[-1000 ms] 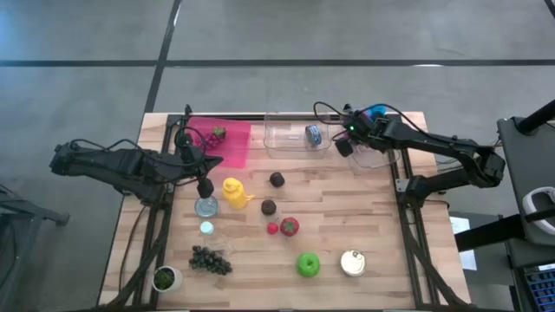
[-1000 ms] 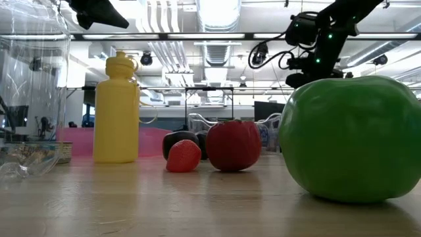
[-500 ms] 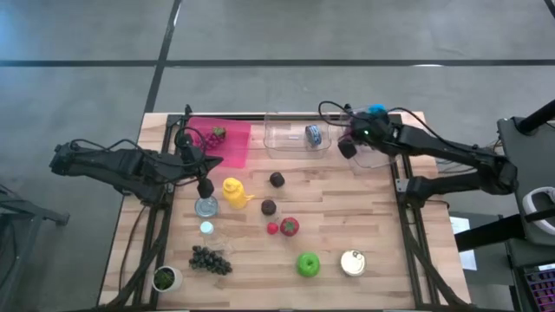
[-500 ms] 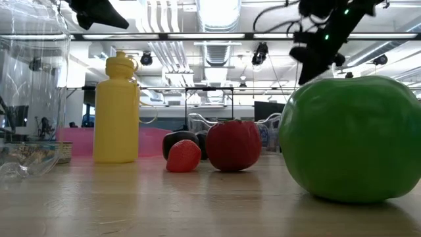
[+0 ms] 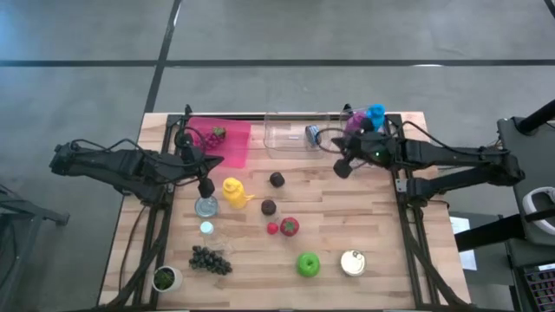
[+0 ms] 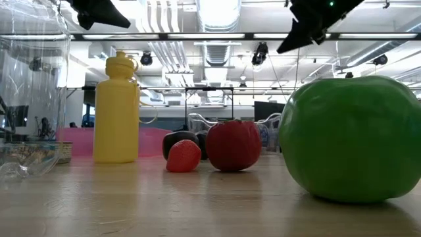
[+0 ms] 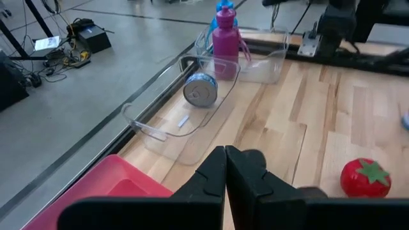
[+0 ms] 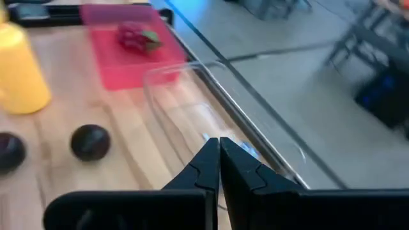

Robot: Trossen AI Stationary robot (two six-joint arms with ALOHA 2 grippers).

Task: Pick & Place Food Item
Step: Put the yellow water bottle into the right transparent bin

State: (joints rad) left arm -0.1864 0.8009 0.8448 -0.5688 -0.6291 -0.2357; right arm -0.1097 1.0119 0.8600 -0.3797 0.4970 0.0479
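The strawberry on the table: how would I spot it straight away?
Find the yellow bottle near the middle of the wooden table. Toward the green apple sits a red tomato; the strawberry lies beside it, smaller and without a green top.

Wooden counter [image 6: 164, 204], seen at surface level. Near right: large green apple [image 6: 352, 138]. Middle distance: red tomato [image 6: 233, 145], strawberry [image 6: 183, 157] just beside it, dark plum [image 6: 176, 141] behind. Left: upright yellow bottle [image 6: 116, 108] before a pink tray [image 6: 75, 141]; clear jar [image 6: 29, 85] at the edge. Two dark claws overhead: left claw [image 6: 99, 12], right claw [image 6: 312, 23].
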